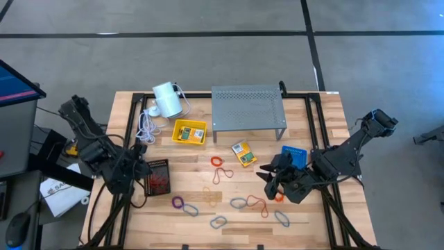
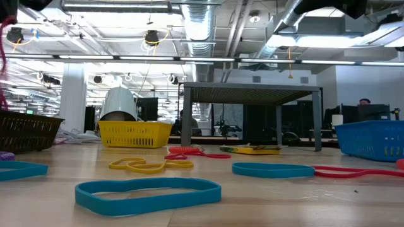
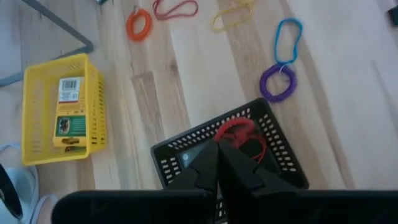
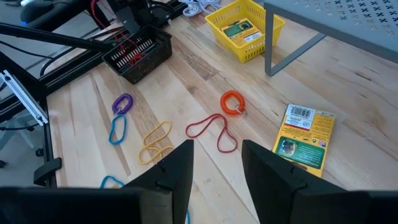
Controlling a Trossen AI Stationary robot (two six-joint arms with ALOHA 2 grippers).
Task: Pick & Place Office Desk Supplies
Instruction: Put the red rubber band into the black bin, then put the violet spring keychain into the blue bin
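Rubber bands (image 1: 223, 173) lie scattered over the middle and near part of the wooden counter (image 1: 326, 125), between the two arms. The left gripper (image 3: 219, 146) hangs over the black basket (image 3: 273, 155) at the counter's left side, its jaws clenched on a red band (image 3: 239, 134) that hangs into the basket; more red bands lie inside it. The right gripper (image 4: 214, 165) hovers over the counter's right part with its jaws parted and nothing between them. Seen from its wrist, a red band (image 4: 211, 130) and an orange coil (image 4: 232, 102) lie ahead of it, a yellow band (image 4: 155, 142) to one side, and a purple coil (image 4: 122, 103) joined to a blue band (image 4: 117, 129) farther off toward the black basket.

From above, roughly a dozen loose bands show: two orange coils, two or three red, one yellow, one purple, and several blue or grey ones near the front edge; an exact count I cannot tell.

Two crayon boxes show: one (image 1: 243, 153) flat on the counter just in front of the grey shelf (image 1: 248, 107), beside an orange coil, and one (image 1: 187, 132) in the yellow basket (image 1: 201, 125). There are three baskets: black, yellow, and a blue one (image 1: 295, 154) close to the right gripper. A white cylinder (image 1: 166, 99) with its cord (image 1: 147, 125) lies at the back left.
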